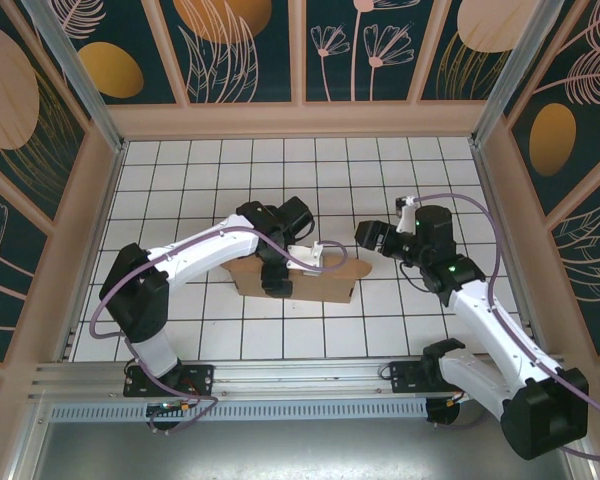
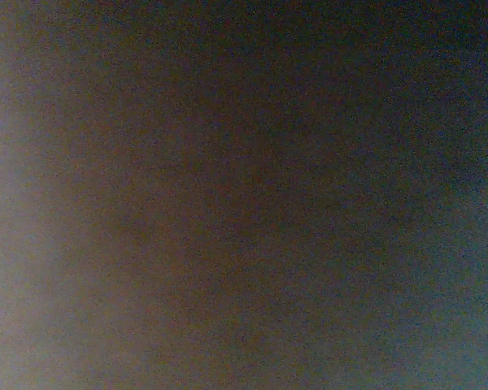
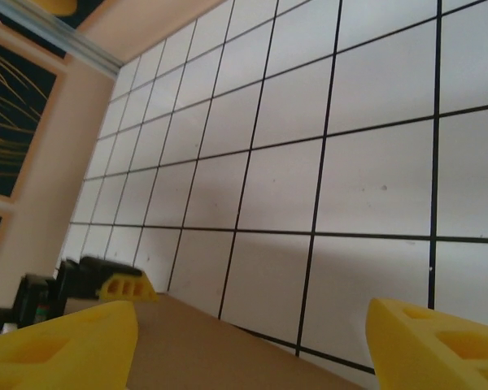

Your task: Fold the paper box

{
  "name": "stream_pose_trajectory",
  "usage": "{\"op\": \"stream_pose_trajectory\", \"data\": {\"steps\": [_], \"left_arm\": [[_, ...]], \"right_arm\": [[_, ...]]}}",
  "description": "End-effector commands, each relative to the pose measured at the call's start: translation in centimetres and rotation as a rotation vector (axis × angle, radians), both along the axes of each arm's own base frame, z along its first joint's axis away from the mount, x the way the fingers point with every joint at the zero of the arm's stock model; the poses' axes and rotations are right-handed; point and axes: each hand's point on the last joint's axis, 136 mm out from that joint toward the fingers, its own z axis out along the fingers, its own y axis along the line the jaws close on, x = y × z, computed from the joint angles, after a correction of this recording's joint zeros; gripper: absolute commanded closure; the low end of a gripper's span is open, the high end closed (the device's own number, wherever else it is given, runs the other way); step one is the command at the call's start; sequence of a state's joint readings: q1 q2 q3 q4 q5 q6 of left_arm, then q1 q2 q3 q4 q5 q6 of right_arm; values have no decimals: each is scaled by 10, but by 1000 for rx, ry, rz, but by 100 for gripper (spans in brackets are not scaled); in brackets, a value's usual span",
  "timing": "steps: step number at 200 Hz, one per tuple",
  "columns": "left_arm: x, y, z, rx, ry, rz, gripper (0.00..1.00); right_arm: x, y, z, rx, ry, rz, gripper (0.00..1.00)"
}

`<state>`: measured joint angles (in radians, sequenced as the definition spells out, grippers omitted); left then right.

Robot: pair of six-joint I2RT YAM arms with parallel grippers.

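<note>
Two arms meet at the box, which lies mid-frame with its long axis left to right. Nearer, the left gripper sits over its left half, spread untellable. The right gripper hovers at its right end, yellow fingers wide and empty. It looks brown and upright, with a notched right edge.

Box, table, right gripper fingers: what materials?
Paper box: matte brown cardboard, by colour and cut edges. Table: smooth white surface, black grid lines; material unclear. Right gripper's fingers: matte yellow with moulded pockets, probably plastic.
</note>
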<state>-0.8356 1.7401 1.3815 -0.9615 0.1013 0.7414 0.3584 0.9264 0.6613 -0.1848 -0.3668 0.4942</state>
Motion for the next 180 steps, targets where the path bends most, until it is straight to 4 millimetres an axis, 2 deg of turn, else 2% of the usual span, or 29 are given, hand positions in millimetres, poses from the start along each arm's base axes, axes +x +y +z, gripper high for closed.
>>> {"op": "stream_pose_trajectory", "data": {"steps": [1, 32, 38, 91, 146, 180], "left_arm": [[2, -1, 4, -12, 0, 14, 1], [10, 1, 10, -8, -50, 36, 1], [12, 1, 22, -33, -80, 41, 1], [20, -7, 50, -89, -122, 64, 1], [15, -5, 70, -137, -150, 67, 1], [10, 3, 78, -144, -172, 65, 1]], "right_arm": [[-1, 5, 6, -60, -32, 16, 26], [-1, 12, 6, -83, -34, 28, 25], [-1, 13, 6, -83, -34, 27, 25], [0, 16, 20, -74, -53, 33, 25], [-2, 15, 24, -91, -53, 39, 25], [-2, 16, 31, -97, -63, 43, 26]]}}
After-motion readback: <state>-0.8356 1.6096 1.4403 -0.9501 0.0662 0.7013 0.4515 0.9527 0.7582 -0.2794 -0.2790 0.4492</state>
